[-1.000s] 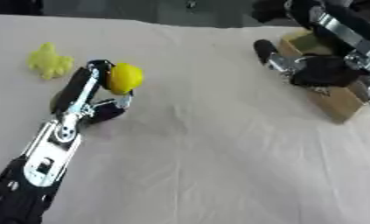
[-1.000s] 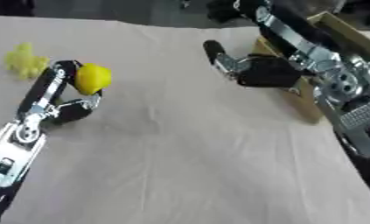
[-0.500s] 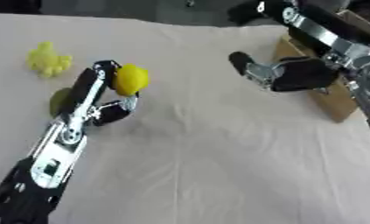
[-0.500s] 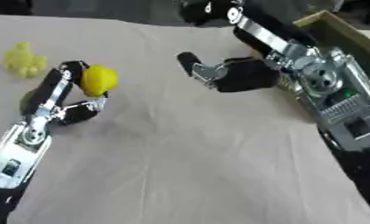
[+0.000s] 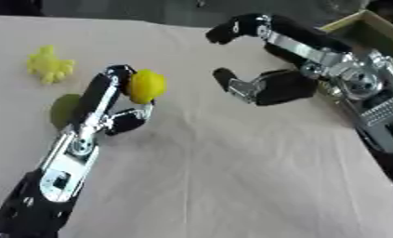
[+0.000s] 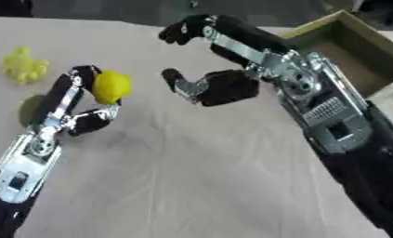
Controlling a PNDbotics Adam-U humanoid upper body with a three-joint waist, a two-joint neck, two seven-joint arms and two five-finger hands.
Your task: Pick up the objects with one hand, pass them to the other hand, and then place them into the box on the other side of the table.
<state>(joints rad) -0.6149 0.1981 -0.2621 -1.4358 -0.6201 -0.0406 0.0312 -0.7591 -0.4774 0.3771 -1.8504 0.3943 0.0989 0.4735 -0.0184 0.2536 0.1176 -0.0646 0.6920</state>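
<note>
The left arm rises from the lower left corner of the frame across the cloth-covered table [image 5: 232,186], black giving way to silver links near the wrist. At centre left, the left hand [image 5: 118,109] holds a round yellow fruit [image 5: 147,86] — its fingers and thumb are curled round the fruit, which is lifted clear of the cloth, a dark green round object lying on the table just to the left of the hand.

Facing it from the right of centre, the right hand [image 6: 212,88] hangs spread, palm turned toward the fruit; one finger arches high over the gap and the thumb reaches low, with nothing between them. The right hand is near the fruit but apart from it. Its arm runs down the right side of the frame, silver housing and a ribbed panel showing in the right eye view.

Further back, at upper left, a knobbly pale yellow object [image 5: 49,65] lies on the cloth, well apart from both hands. At the upper right corner stands the brown cardboard box [image 6: 358,37] — open at the top, its inside dark, set at the table's right edge behind the right arm.
</note>
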